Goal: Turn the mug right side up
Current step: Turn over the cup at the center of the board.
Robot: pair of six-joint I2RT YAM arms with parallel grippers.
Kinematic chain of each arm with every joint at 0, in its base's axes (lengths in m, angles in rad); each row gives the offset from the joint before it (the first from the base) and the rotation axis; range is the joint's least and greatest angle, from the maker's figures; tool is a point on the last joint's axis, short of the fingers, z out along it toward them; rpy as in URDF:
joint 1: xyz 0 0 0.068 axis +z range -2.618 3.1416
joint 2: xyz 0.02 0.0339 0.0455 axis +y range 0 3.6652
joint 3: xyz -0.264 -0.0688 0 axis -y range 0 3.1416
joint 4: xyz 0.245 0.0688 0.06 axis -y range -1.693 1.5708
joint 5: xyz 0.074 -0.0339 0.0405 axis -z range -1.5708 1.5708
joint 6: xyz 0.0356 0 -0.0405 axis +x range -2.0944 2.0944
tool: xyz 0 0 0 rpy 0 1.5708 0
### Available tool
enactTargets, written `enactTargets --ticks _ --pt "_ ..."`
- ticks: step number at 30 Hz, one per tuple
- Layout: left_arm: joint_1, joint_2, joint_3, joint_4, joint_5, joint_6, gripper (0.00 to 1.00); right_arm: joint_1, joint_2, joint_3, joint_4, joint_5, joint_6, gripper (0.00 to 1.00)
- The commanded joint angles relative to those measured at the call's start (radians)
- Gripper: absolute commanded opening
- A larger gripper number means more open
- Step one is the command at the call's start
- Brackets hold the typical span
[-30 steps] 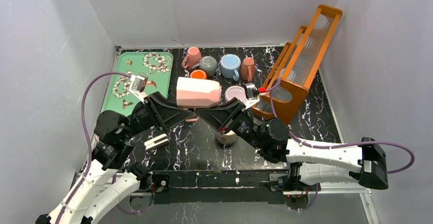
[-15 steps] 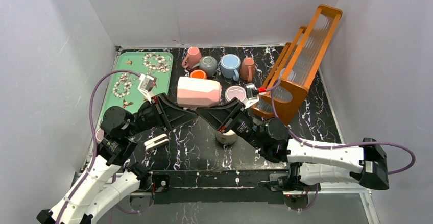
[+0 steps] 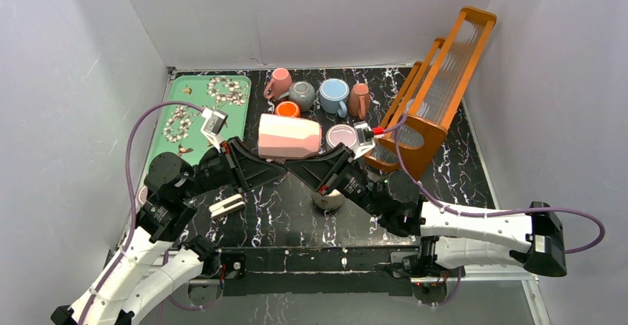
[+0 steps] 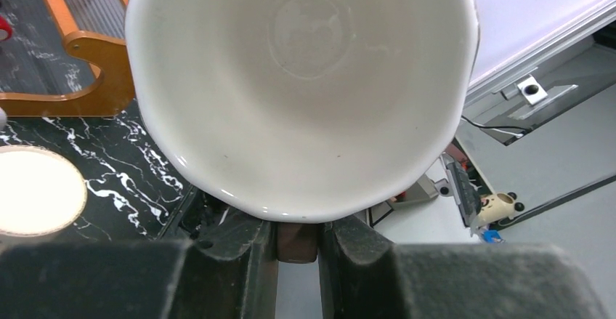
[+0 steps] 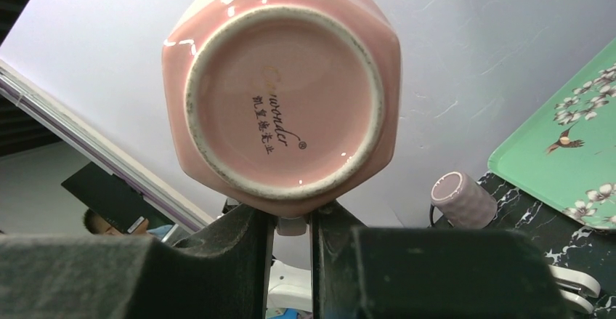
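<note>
A pink faceted mug with a white inside lies on its side in the air between both grippers, mouth to the left, base to the right. My left gripper faces its open mouth and is shut on the handle below the rim. My right gripper faces the mug's base and is shut on the same handle from the other side.
A green flowered tray lies at the back left. Several mugs stand along the back, and a lilac cup is upside down near the mug. A wooden rack stands right. A beige object and a white clip lie near the front.
My left gripper has closed on the mug's handle. The mug and the right arm have barely moved.
</note>
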Motion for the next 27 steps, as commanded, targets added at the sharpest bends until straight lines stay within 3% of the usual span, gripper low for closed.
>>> enactTargets --ticks 1,7,12,17,21,27 --pt "0.0 -0.01 0.064 -0.09 -0.073 0.113 0.0 0.007 -0.041 0.052 -0.008 -0.012 -0.04 0.23" --pt "0.001 -0.034 0.089 -0.203 -0.243 0.204 0.0 0.007 -0.094 0.008 -0.106 0.038 -0.055 0.52" --pt "0.0 -0.031 0.107 -0.269 -0.399 0.3 0.0 0.008 -0.147 -0.016 -0.243 0.078 -0.064 0.71" --pt "0.001 -0.001 0.137 -0.351 -0.604 0.401 0.0 0.007 -0.166 0.015 -0.444 0.068 -0.095 0.98" --pt "0.0 0.033 0.171 -0.431 -0.811 0.48 0.0 0.007 -0.161 0.072 -0.647 0.07 -0.136 0.99" --pt "0.001 0.175 0.265 -0.549 -1.141 0.624 0.0 0.007 -0.153 0.113 -0.81 0.059 -0.181 0.99"
